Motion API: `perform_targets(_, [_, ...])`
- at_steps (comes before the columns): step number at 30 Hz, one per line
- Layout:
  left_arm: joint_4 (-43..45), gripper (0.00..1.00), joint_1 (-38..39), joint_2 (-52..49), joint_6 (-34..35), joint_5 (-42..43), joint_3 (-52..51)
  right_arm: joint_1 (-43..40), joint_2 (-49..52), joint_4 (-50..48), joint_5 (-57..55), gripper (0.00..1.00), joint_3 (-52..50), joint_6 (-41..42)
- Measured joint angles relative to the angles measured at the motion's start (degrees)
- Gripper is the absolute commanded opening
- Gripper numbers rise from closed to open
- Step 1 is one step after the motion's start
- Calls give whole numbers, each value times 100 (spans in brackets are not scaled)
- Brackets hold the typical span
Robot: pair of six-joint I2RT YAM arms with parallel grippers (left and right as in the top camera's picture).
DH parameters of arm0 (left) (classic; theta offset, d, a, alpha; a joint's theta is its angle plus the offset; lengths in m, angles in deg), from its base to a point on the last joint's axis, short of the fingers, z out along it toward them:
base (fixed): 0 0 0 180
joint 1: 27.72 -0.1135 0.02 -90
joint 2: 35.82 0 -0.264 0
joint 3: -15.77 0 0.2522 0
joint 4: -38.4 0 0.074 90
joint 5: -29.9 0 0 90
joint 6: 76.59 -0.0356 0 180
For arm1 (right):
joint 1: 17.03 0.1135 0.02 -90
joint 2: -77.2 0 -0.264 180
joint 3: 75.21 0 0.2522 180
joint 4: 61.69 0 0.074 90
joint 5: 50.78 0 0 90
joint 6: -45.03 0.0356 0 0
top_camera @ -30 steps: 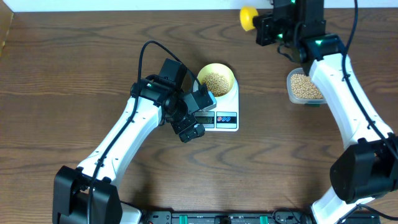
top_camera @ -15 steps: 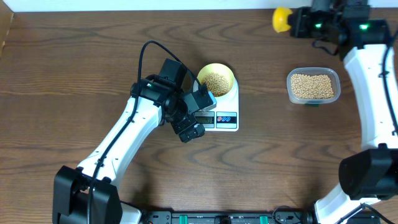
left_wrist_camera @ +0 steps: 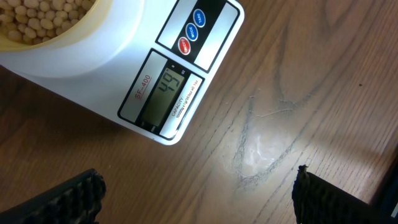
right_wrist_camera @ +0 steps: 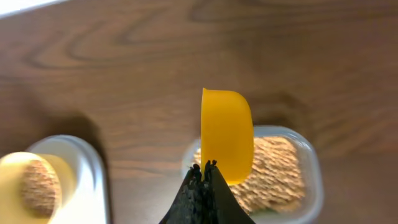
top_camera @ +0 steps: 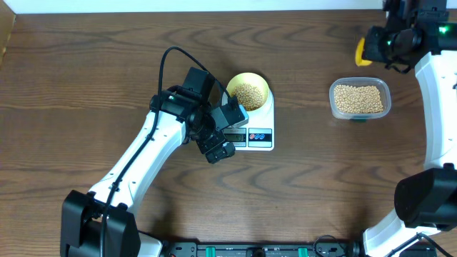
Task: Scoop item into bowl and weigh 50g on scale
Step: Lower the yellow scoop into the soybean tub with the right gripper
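The pale-yellow bowl (top_camera: 248, 91) holds tan beans (top_camera: 248, 94) and stands on the white scale (top_camera: 263, 135). In the left wrist view the scale (left_wrist_camera: 93, 68) has a display (left_wrist_camera: 163, 93) that reads 49. My left gripper (top_camera: 227, 133) hangs open at the scale's front left corner, its fingertips (left_wrist_camera: 81, 196) spread wide over bare wood. My right gripper (top_camera: 382, 43) is shut on the handle of the yellow scoop (top_camera: 363, 51), near the far right of the table. The scoop (right_wrist_camera: 227, 134) hovers just beyond the far edge of the clear tub.
The clear plastic tub (top_camera: 359, 98) of beans sits right of the scale, just in front of the right gripper. A black cable (top_camera: 166, 61) loops over the left arm. The table's far edge (top_camera: 214, 10) runs close behind the right arm.
My right arm has carried the scoop from the top middle across to the right and slightly down, beside the tub. The left arm, bowl and scale have not moved.
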Motion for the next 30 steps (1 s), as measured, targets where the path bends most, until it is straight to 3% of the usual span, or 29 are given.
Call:
perform_targets(12, [0, 98, 0, 0, 0, 0, 0, -55, 140, 437, -439, 1, -4, -118])
perform_targets(30, [0, 98, 0, 0, 0, 0, 0, -61, 1071, 920, -133, 1, -44, -404])
